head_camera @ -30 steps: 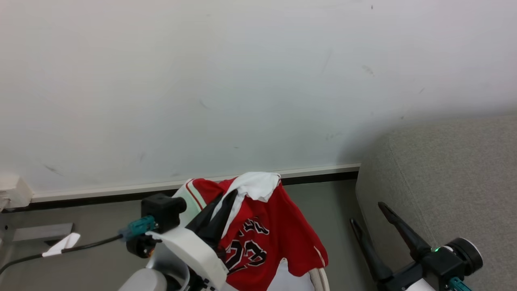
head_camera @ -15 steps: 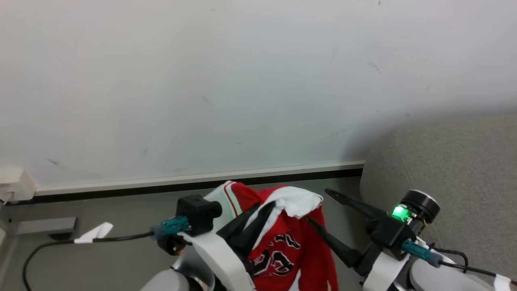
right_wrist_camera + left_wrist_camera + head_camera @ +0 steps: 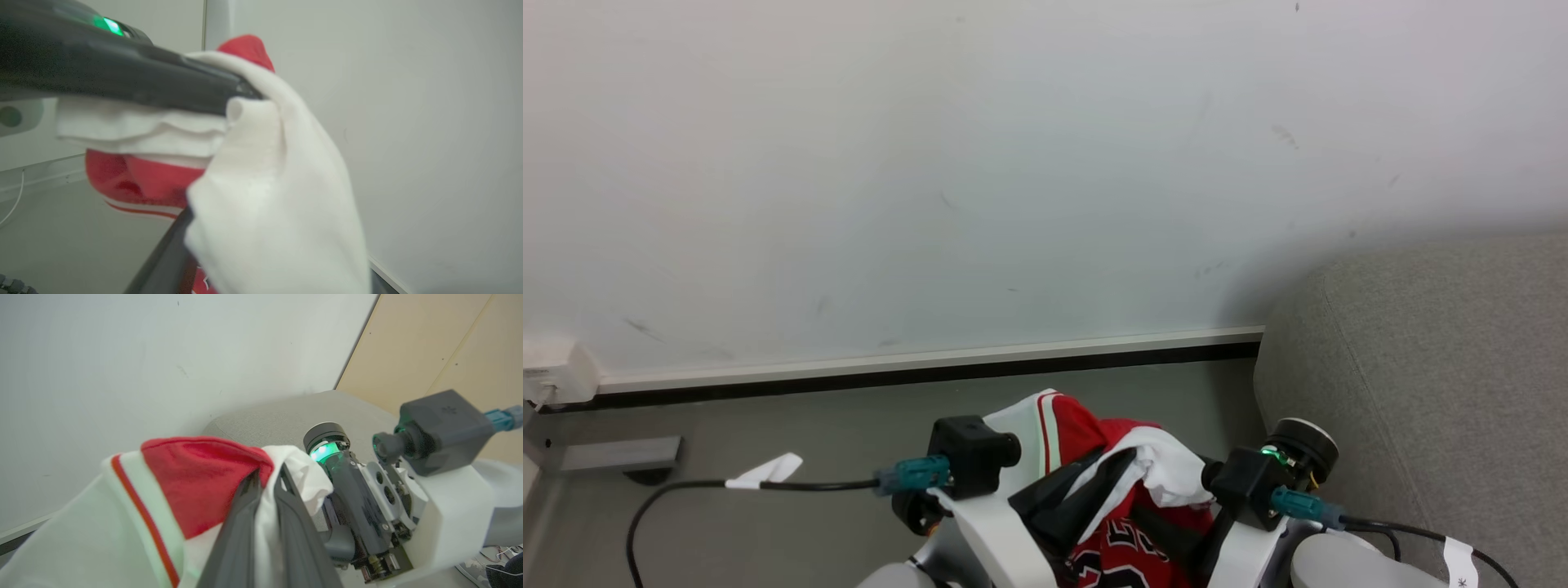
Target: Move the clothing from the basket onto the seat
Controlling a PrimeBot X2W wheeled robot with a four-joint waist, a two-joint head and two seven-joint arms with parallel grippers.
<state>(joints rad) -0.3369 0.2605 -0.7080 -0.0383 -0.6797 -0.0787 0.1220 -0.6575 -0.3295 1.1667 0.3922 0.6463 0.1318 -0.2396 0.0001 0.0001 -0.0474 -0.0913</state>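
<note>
Pinching a fold of white cloth, the left claw [image 3: 269, 472] is nearest to me. In its wrist view the two dark fingers [image 3: 241, 539] stand pressed together, with fabric trapped between them right up to the tips. What it grips is the clothing [image 3: 1123, 555]: a bundle of red jersey with black-and-white lettering, a white piece draped over the top, and a white band with a thin red stripe. The bundle hangs in the air off the left end of the seat [image 3: 1429, 376] and does not rest on it.

The right claw [image 3: 1176, 523] sits between the bundle and the seat. Its wrist, with a green light on it, is just beside the seat's rounded end. From its own camera I see one finger [image 3: 163, 253] rising from below and disappearing under the white cloth that lies over it. The other finger is mostly hidden there, but this claw is spread, not gripping. The left claw's dark fingers cross the top of that view, with the white fold at their tips.

Further left of the seat, a black cable [image 3: 833, 485] with a white tag [image 3: 764, 472] runs above the grey floor [image 3: 809, 425]. Beyond that, a pale skirting board [image 3: 931, 359] with a dark strip beneath runs up to the seat's end. A scuffed white wall [image 3: 1013, 163] rises above it. In the left wrist view a tan wooden panel [image 3: 449, 347] stands behind the seat.
</note>
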